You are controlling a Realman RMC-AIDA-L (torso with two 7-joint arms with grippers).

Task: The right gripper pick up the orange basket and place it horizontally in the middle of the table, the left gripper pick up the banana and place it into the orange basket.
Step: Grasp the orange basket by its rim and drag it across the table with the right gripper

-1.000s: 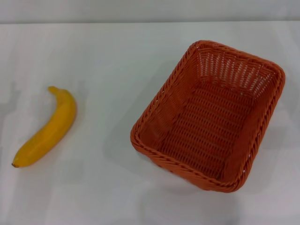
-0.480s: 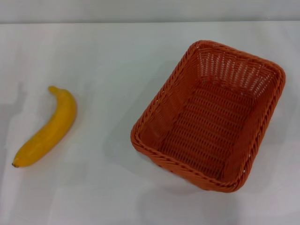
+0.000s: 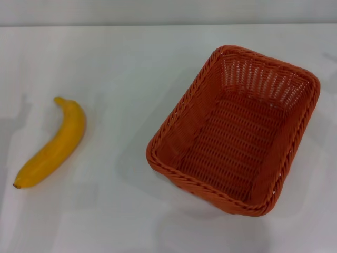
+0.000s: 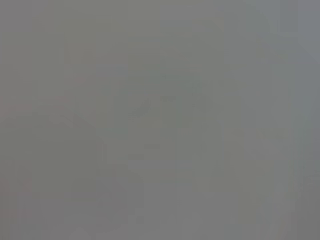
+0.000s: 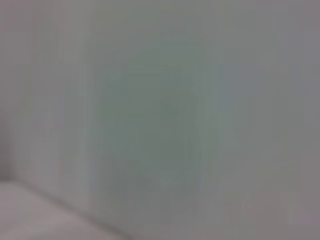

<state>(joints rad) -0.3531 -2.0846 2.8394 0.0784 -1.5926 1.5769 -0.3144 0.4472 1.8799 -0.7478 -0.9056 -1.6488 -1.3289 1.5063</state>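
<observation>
The orange basket (image 3: 237, 129) stands on the white table (image 3: 126, 68) right of centre, turned at an angle, with nothing inside it. The banana (image 3: 52, 145) lies on the left side of the table, its dark tip toward the front left. Neither gripper shows in the head view. Both wrist views hold only a plain grey surface, with no fingers and no object in them.
The table's far edge meets a grey wall (image 3: 168, 10) at the top of the head view. Bare white tabletop lies between the banana and the basket.
Banana and basket have stayed in place. Faint shadows on the table at the left and right edges have shifted slightly.
</observation>
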